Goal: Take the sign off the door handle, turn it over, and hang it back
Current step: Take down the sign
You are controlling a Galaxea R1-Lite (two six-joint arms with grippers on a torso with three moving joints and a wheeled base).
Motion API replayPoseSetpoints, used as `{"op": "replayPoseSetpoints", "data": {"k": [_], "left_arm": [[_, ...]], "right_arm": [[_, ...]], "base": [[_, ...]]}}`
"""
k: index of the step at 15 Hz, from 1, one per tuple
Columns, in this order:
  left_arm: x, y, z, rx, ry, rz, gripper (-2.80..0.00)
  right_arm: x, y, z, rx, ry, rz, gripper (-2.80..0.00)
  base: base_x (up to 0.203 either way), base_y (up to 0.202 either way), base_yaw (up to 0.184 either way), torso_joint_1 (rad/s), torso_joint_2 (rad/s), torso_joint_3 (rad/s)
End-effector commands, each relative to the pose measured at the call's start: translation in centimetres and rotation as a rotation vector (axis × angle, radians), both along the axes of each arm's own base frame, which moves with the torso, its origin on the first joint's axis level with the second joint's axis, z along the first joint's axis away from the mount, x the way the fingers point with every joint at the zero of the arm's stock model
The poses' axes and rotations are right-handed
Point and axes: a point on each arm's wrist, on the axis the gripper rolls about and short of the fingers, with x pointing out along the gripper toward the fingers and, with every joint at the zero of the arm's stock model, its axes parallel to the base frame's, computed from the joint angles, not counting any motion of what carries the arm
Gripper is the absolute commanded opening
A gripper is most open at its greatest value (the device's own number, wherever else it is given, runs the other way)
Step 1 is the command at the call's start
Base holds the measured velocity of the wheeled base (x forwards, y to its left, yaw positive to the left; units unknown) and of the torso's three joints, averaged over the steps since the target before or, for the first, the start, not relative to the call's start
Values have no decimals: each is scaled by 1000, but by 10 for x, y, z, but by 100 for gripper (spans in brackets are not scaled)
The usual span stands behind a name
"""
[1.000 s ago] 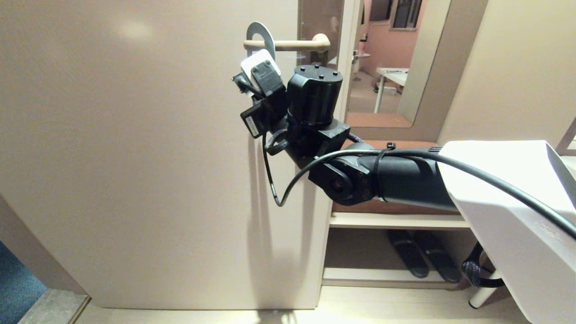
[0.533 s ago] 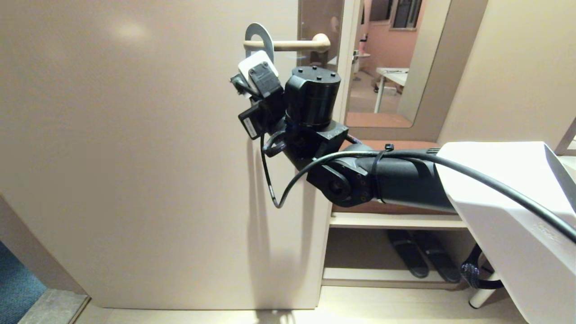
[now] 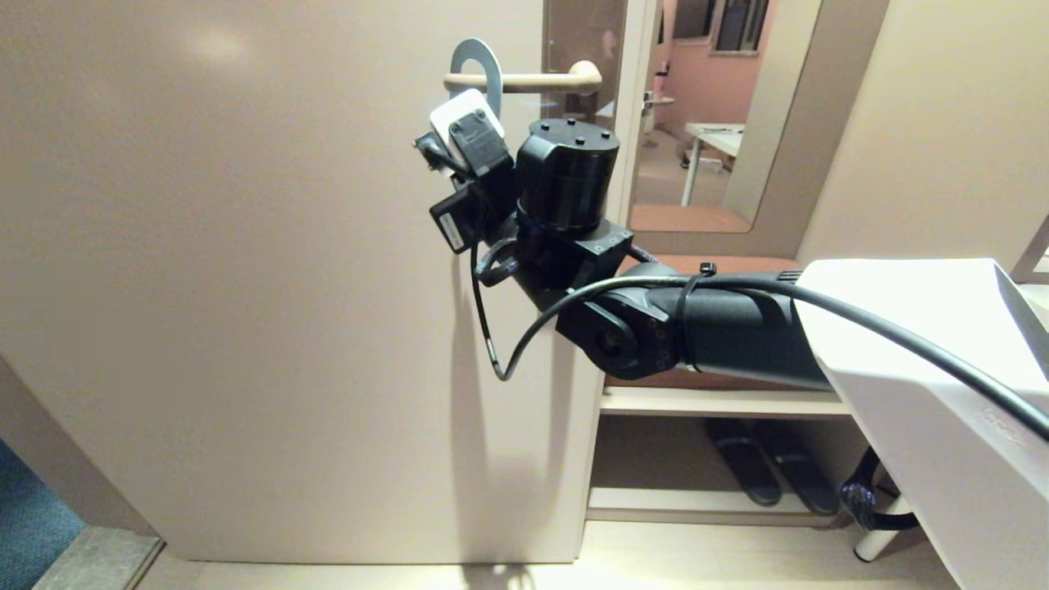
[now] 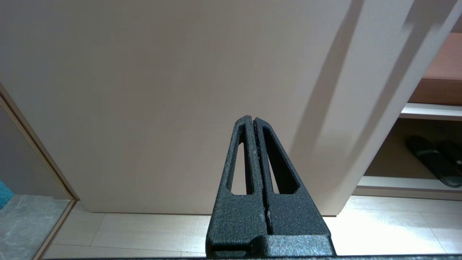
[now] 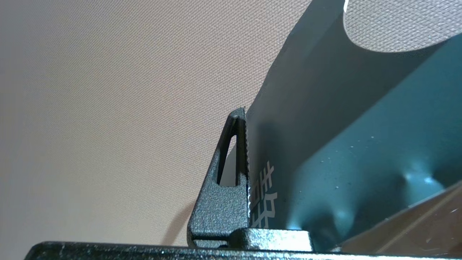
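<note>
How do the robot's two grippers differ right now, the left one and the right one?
The right gripper is shut on the sign, pinching its blue-grey face; the left gripper is shut on nothing. The right gripper sits high, just under the door handle, where the sign's hole is looped on the lever; the left gripper is held out level, well back from the door. Both are black, with slotted fingers.
</note>
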Motion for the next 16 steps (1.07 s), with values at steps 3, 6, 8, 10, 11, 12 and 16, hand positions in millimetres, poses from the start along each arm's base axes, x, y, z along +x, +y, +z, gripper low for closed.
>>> {"op": "replayPoseSetpoints", "data": {"k": [3,6,8,10,11,12,16], "left_arm": [[0,0,0,-1,0,0,-280],[0,0,0,-1,0,0,-280],[0,0,0,-1,0,0,-280],[0,0,0,-1,0,0,-280],[0,0,0,-1,0,0,-280],[0,0,0,-1,0,0,-280],[0,0,0,-1,0,0,-280]], "right_arm": [[0,0,0,-10,-8,-11,-280],[0,0,0,-42,-26,-19,-280],[0,0,0,-59,-35,-23,-280],[-2,3,-1,-61,-37,-17,-280],[-2,3,-1,-61,-37,-14,-280],[-2,4,-2,-64,-38,-15,-280],[-3,6,-3,-67,-37,-10,-280]], "base": [[0,0,0,0,0,0],[0,0,0,0,0,0],[0,0,0,0,0,0],[0,0,0,0,0,0],[0,0,0,0,0,0],[0,0,0,0,0,0],[0,0,0,0,0,0]]}}
